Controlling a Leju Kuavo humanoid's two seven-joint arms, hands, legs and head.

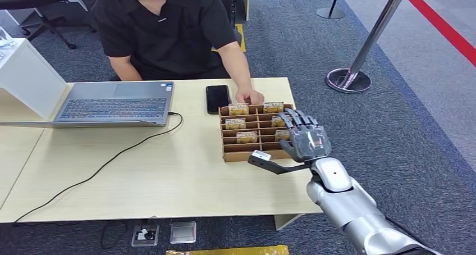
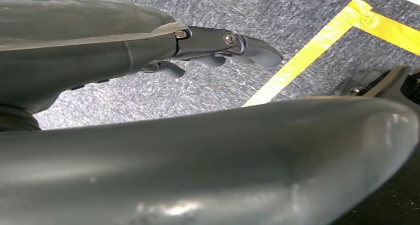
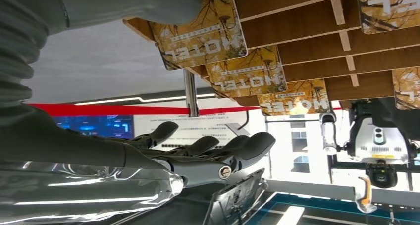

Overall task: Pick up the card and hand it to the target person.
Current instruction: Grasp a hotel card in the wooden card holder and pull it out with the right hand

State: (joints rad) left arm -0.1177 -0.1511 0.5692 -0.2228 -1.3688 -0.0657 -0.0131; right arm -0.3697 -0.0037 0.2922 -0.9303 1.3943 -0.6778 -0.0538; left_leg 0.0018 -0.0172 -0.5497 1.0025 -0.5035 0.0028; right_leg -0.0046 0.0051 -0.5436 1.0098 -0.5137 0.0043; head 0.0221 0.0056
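Silver right arm's grey hand [image 1: 306,138] is seen over the near right corner of a brown slotted cardboard rack [image 1: 238,154] on the pale wooden worktop [image 1: 140,171], fingers spread, nothing gripped. Yellow hotel cards [image 1: 246,136] stand in its slots, partly hidden. Left hand [image 2: 218,49] is seen empty above carpet, fingers loosely extended.

you're looking at a reception or front-desk setup in an office-like hall: a pale wood surface [image 1: 168,176] with an open laptop [image 1: 115,103] and a phone [image 1: 217,98], a slotted wooden rack [image 1: 255,132] of cards printed "hotel" [image 3: 200,34], grey carpet [image 1: 404,126], a queue-barrier post [image 1: 359,58] with red tape, and yellow floor tape [image 2: 317,41].
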